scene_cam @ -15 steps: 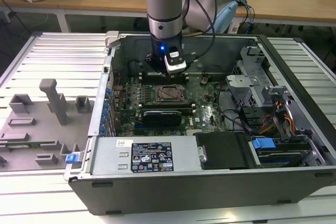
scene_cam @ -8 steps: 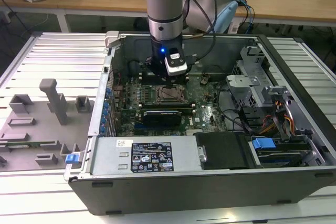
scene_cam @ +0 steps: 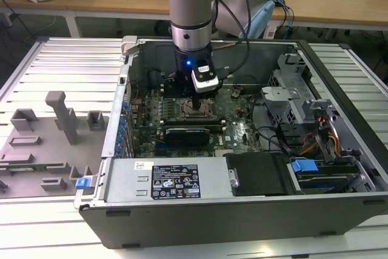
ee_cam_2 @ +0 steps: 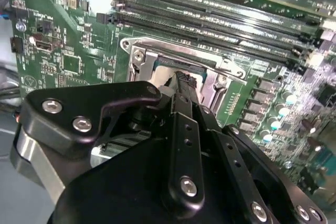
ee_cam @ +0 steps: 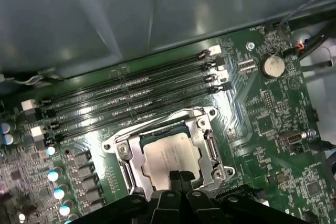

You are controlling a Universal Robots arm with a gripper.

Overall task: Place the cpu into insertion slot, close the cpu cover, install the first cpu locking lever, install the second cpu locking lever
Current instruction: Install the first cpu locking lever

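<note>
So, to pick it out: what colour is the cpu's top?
Pale silver-grey, best seen in the first wrist view: the cpu.

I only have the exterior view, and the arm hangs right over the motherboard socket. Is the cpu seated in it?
Observer: Yes. In the first wrist view the cpu lies in the socket, with its pale metal top facing up.
Operator: And the plate that goes over it?
Observer: The cpu cover appears to lie flat, framing the chip.
Operator: What about the arm's tip, open or shut?
Observer: The pincer is shut, with its tips together at the socket's edge, just over the chip's rim.
</note>
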